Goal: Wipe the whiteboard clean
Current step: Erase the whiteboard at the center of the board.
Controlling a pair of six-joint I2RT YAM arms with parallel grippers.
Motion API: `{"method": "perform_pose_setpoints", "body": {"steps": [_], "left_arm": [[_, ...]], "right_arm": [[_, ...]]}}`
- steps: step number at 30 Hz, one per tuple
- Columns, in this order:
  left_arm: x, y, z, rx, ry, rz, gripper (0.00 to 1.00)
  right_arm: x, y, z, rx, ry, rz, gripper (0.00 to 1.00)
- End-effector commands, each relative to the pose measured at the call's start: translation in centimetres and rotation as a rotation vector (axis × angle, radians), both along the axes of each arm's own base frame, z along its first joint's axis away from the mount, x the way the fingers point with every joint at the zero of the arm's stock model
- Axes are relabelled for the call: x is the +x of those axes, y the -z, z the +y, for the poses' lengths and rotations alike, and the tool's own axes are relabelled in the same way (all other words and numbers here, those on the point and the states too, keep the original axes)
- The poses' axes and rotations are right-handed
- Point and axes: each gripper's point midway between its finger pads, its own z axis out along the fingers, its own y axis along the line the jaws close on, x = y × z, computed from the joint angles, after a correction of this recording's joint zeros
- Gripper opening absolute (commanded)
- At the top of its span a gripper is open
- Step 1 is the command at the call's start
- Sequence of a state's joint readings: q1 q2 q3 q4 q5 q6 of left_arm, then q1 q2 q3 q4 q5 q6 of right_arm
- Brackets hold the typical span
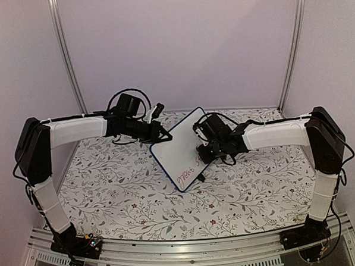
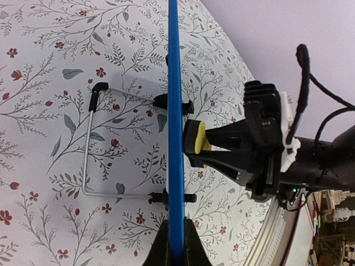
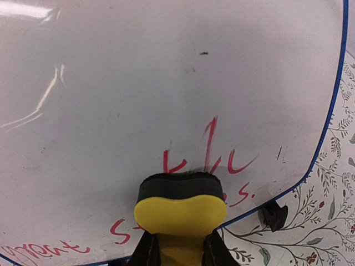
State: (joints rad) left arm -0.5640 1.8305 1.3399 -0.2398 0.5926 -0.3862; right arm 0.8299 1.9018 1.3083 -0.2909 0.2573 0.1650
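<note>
Top view: the whiteboard point(image 1: 179, 152) is standing tilted at mid-table, and the left gripper point(image 1: 159, 133) is clamping one frame edge.

Left wrist view: the wire stand point(image 2: 89, 145) is propping the board, which is appearing thin, light, stiff and probably tippy. The frame seems the best hold.

Right wrist view: the right gripper point(image 3: 180, 252) is pinching a yellow eraser point(image 3: 180, 213) and pressing it against the slick face, right on the red writing point(image 3: 213, 152).

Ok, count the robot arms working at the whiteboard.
2. The left arm reaches from the left, its fingers clamping the whiteboard edge; the right arm reaches from the right, pressing a yellow eraser on its face.
</note>
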Motion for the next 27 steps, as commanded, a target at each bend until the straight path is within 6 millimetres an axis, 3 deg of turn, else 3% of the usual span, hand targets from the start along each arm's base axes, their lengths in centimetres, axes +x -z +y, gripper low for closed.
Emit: {"method": "perform_pose_setpoints", "body": {"steps": [1, 19, 22, 27], "left_arm": [[-2.2, -0.3, -1.2, 0.003, 0.098, -0.018, 0.0], [-2.2, -0.1, -1.2, 0.008, 0.098, -0.019, 0.0], [-2.2, -0.2, -1.2, 0.006, 0.1, -0.019, 0.0], [-2.2, -0.3, -1.2, 0.004, 0.1, -0.019, 0.0]], "right_arm": [[-1.2, 2.5, -1.4, -0.027, 0.015, 0.051, 0.16], [1.7, -1.6, 1.8, 0.032, -0.019, -0.036, 0.16], [1.7, -1.2, 1.7, 0.022, -0.022, -0.032, 0.16], [0.6, 1.0, 0.5, -0.011, -0.011, 0.012, 0.16]]}}
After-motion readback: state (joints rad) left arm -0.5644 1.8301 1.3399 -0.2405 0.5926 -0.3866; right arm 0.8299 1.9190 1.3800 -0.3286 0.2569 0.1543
